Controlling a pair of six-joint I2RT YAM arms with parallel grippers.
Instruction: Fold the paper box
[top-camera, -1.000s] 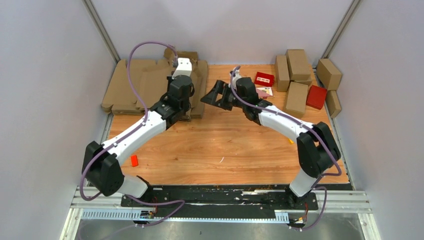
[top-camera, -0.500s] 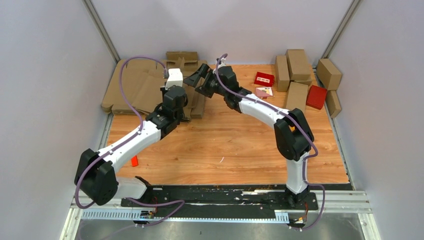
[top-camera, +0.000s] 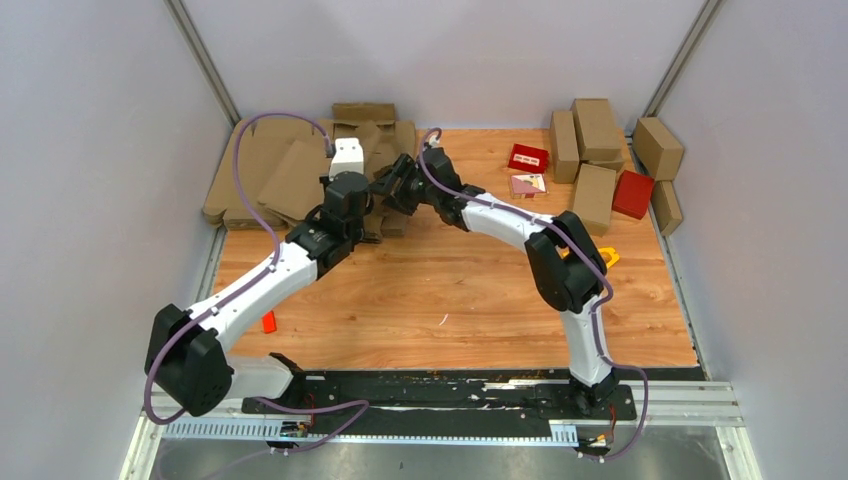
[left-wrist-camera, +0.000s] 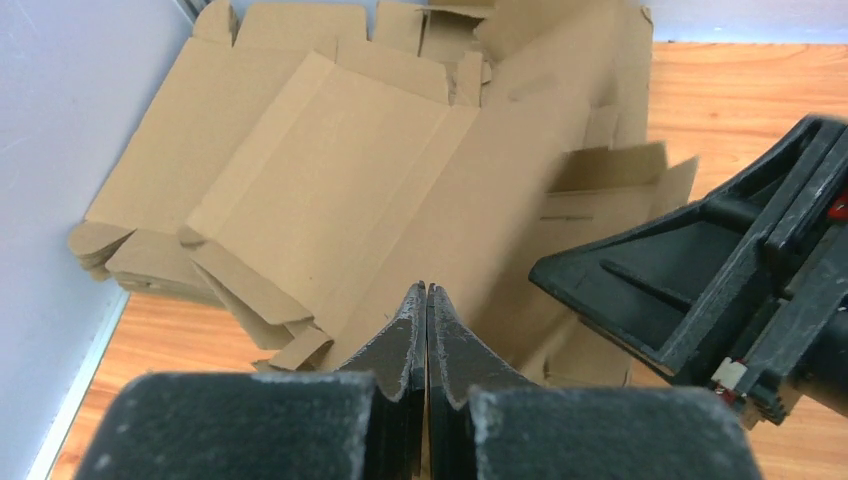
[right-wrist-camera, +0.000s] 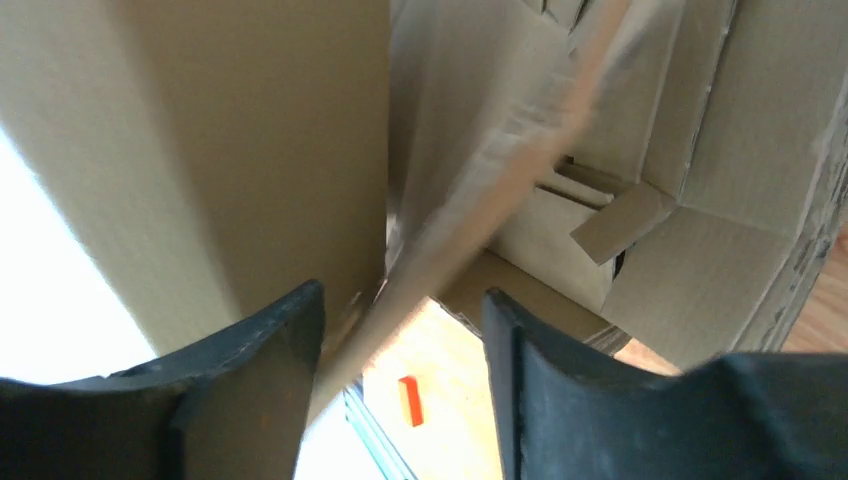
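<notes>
Far-left corner of bench: paper box (left-wrist-camera: 450, 230) tilted up off stack of blanks (left-wrist-camera: 160, 160), long axis running away from left gripper (left-wrist-camera: 427, 295), which pinches its near edge; right gripper (right-wrist-camera: 402, 297) open, straddling a flap edge.

The paper box (top-camera: 297, 178) is a plain brown die-cut cardboard sheet, not yet folded, with creased panels and small flaps and tabs along its edges. It sits tilted at the far left corner of the tabletop (top-camera: 450, 290), raised above the stack of flat blanks (top-camera: 232, 195). The left claw (left-wrist-camera: 427, 292) pinches its near edge.
</notes>
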